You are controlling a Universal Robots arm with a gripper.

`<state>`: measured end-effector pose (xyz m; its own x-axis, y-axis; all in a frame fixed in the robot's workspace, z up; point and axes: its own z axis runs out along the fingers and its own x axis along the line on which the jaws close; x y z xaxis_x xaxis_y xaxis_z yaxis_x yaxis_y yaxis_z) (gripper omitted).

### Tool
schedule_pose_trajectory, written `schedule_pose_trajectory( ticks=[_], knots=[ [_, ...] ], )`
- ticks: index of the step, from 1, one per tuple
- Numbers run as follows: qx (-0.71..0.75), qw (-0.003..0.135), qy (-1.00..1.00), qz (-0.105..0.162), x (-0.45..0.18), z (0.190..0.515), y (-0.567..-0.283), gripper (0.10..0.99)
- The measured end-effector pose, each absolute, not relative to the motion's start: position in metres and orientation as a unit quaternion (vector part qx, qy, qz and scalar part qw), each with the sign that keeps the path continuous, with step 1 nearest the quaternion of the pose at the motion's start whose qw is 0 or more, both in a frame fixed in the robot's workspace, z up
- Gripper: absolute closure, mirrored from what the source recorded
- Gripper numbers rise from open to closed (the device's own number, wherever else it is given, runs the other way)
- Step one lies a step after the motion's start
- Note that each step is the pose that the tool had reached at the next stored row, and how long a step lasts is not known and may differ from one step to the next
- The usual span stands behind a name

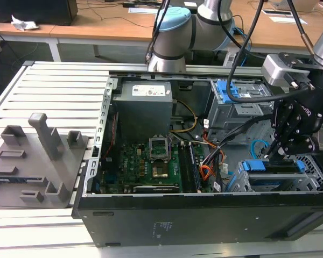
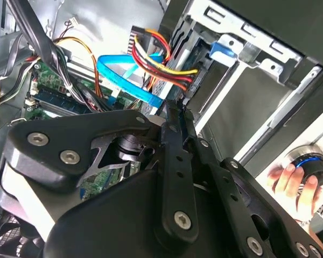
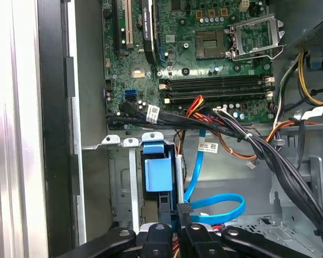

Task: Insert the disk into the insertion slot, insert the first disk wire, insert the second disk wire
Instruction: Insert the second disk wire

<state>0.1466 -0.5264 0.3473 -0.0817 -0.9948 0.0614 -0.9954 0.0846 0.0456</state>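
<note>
Inside the open computer case (image 1: 204,215), the disk (image 1: 274,167), silver in its bright blue carrier frame, sits seated in the insertion slot (image 1: 242,183) of the perforated grey drive cage. Just beside it the second disk wire (image 3: 218,207), a thin flat light-blue cable, curls in a loop. Over the disk's end, the gripper (image 3: 172,228) has its black fingers drawn nearly together, pinching a small dark plug (image 3: 184,208) beside that loop.

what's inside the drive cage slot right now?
The disk in its blue carrier sits in the insertion slot, blue end showing at the opening. The claw hangs right above it. The light-blue second disk wire loops beside it; the disk's connector end is covered.
</note>
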Motion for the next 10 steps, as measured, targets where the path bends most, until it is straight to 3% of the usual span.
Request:
schedule_pose_trajectory(
  ticks=[10],
  knots=[
    [0.677,0.038,-0.735,0.004,0.1547,0.3458,-0.5265,0.925]
  ],
)
